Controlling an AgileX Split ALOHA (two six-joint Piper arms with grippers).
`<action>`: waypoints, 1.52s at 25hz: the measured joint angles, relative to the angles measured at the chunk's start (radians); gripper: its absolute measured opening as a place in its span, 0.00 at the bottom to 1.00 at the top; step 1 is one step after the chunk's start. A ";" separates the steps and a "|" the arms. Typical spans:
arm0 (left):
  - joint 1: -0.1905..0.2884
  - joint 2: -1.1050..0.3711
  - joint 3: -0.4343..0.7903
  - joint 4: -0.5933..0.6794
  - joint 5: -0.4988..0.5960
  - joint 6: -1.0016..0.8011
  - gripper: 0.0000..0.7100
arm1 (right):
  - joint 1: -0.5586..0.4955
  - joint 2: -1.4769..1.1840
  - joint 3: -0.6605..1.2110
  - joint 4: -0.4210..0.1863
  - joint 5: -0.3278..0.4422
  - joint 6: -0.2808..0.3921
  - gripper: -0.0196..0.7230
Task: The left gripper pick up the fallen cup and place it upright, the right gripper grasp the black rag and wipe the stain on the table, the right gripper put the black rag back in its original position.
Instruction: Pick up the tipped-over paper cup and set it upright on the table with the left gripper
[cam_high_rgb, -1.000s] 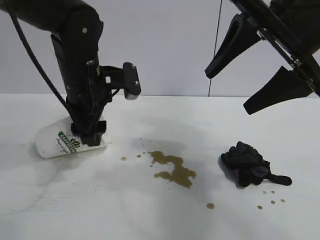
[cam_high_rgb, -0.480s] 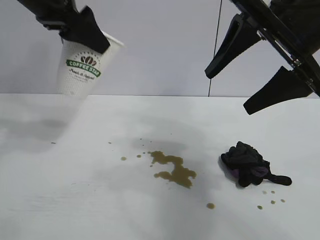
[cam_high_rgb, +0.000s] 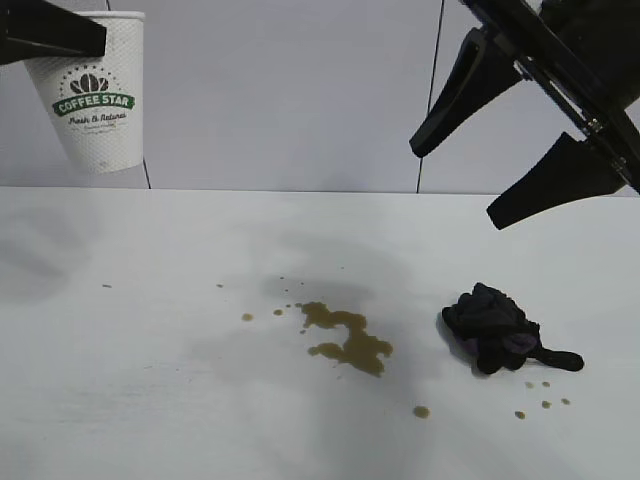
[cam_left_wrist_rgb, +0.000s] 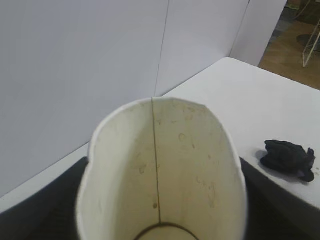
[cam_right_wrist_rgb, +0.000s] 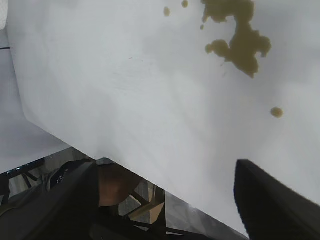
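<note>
The white cup (cam_high_rgb: 92, 95) with its green COFFEE STAR band hangs high over the table's far left, mouth up and slightly tilted. My left gripper (cam_left_wrist_rgb: 160, 205) is shut on it, one dark finger (cam_high_rgb: 55, 35) crossing its rim; the left wrist view looks into the cup (cam_left_wrist_rgb: 160, 165). The brown stain (cam_high_rgb: 345, 335) lies mid-table with droplets around it, and it also shows in the right wrist view as the stain (cam_right_wrist_rgb: 239, 35). The black rag (cam_high_rgb: 495, 328) sits to its right, bunched up, and shows as the rag (cam_left_wrist_rgb: 287, 156) in the left wrist view. My right gripper (cam_high_rgb: 453, 185) hovers open high above the rag, empty.
The white table (cam_high_rgb: 150, 400) meets a pale wall behind. More droplets (cam_high_rgb: 540, 395) lie near the rag. The right wrist view shows the table's front edge (cam_right_wrist_rgb: 150, 175) with a frame below it.
The left gripper has lifted the cup off the table, where it lay on its side, up and leftwards, turning it mouth-up. The right arm, rag and stain have not moved.
</note>
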 joint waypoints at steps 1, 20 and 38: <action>0.000 0.011 0.015 -0.008 0.000 0.044 0.71 | 0.000 0.000 0.000 0.000 0.000 0.000 0.72; 0.000 0.260 0.042 -0.032 -0.013 0.480 0.71 | 0.000 0.000 0.000 -0.046 -0.027 -0.002 0.72; 0.000 0.298 0.042 -0.038 -0.027 0.559 0.71 | 0.000 0.000 0.000 -0.046 -0.090 -0.003 0.72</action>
